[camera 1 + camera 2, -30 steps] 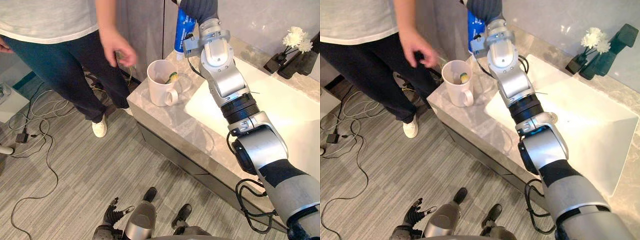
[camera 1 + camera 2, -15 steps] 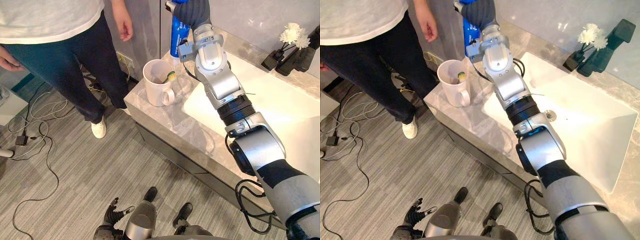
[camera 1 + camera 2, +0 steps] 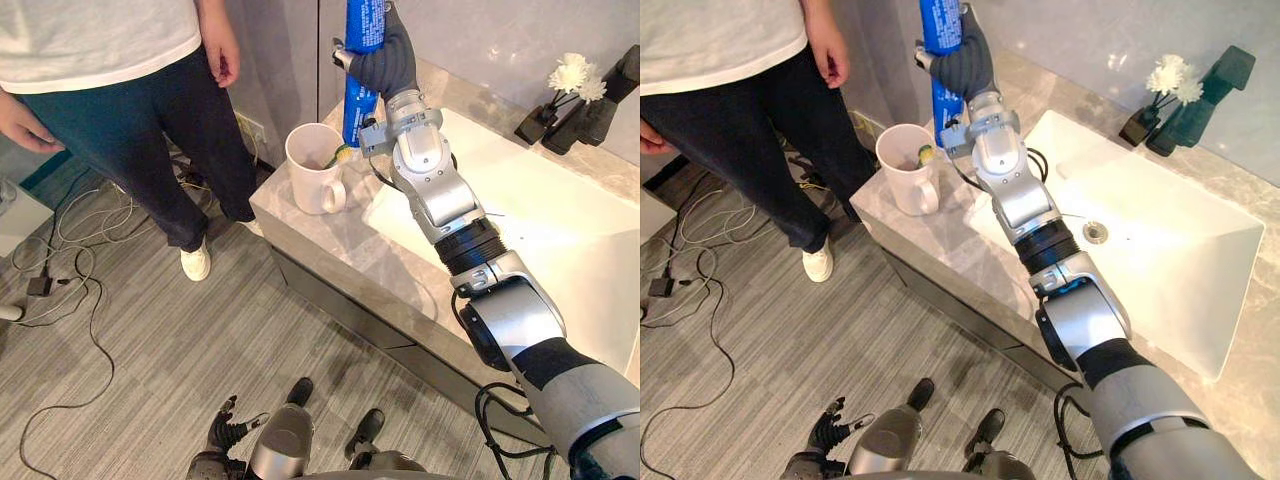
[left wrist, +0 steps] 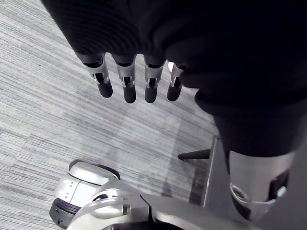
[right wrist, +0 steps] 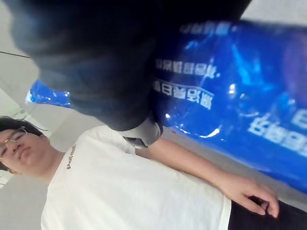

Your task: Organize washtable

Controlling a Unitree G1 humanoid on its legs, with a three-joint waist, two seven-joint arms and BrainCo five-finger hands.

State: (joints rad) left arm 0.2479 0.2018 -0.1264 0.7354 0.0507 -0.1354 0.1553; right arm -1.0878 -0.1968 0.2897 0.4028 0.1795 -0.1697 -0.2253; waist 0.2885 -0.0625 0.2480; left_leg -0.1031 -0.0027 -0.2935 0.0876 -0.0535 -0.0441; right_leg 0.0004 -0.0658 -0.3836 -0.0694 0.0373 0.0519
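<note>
The right robot hand (image 3: 383,62) is curled round a blue tube (image 3: 940,22) and holds it upright over the far corner of the desk (image 3: 340,238). The tube's lower end hangs just behind the rim of a white mug (image 3: 313,182); whether that end touches the desk cannot be told. The mug stands at the desk's corner with its handle toward the sink basin (image 3: 560,225), and a small yellow-green thing (image 3: 343,153) leans inside it. At the back of the desk, past the basin, white flowers (image 3: 572,75) stand in a dark vase. A person (image 3: 120,60) in a white shirt and dark trousers stands on the floor just beside the desk's corner. The left robot hand (image 4: 127,79) hangs low over the grey striped floor (image 4: 43,124), fingers straight and spread, holding nothing.
</note>
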